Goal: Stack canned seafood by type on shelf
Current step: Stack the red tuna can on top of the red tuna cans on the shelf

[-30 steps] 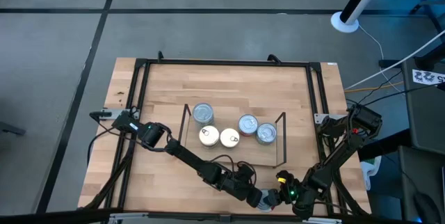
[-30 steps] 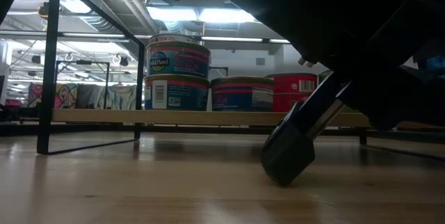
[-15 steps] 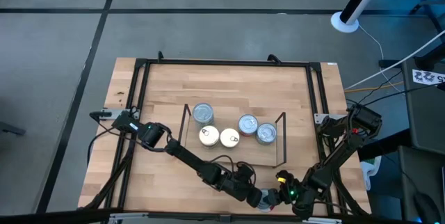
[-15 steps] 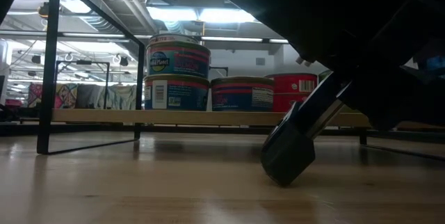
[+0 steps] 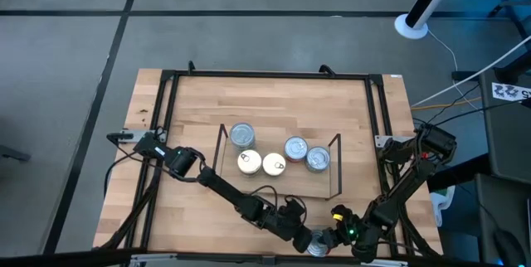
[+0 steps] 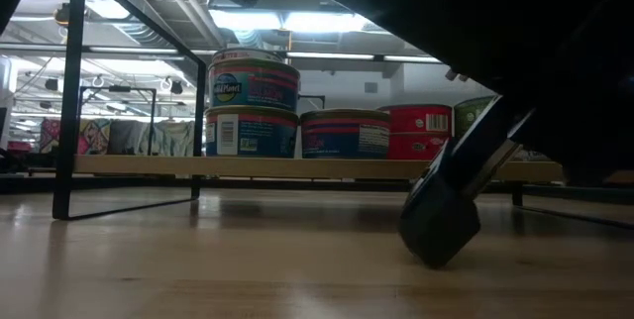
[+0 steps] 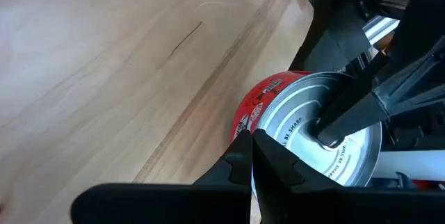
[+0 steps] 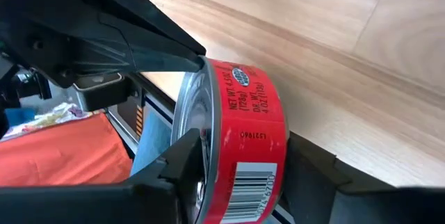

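- Red-label tin (image 8: 240,147) at near table edge, right of centre, between my two grippers; silver lid (image 7: 327,140) tipped off level, its flat axis leaning rather than upright.
- My right gripper (image 8: 236,168): jaws partway closed, one finger on the lid, other at tin's bottom.
- My left gripper (image 7: 252,156): fingers pinched together, empty, tips against tin's rim.
- Shelf (image 5: 249,186) mid-table w/ other tins (image 5: 274,165); two stacked at left (image 6: 253,101).
- Light wood tabletop (image 5: 199,109), grey floor round it, ceiling lights beyond.
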Controlling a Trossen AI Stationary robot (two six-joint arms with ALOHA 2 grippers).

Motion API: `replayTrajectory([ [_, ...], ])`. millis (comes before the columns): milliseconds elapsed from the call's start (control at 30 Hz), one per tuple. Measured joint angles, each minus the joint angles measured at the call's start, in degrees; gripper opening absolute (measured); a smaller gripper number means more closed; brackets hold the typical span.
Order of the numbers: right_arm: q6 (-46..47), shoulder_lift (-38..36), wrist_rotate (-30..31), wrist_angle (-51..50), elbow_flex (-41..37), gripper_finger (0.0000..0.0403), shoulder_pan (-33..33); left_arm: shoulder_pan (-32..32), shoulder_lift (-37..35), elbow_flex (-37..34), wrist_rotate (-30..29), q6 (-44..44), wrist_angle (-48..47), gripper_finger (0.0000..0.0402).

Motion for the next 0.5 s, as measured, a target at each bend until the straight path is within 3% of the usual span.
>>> replayTrajectory([
  [500,-2.8,-0.1,-0.1,0.2,0.0,0.016,-0.1,-0.3,-1.0,0.0,-0.4,1.6,-1.4,0.0001],
])
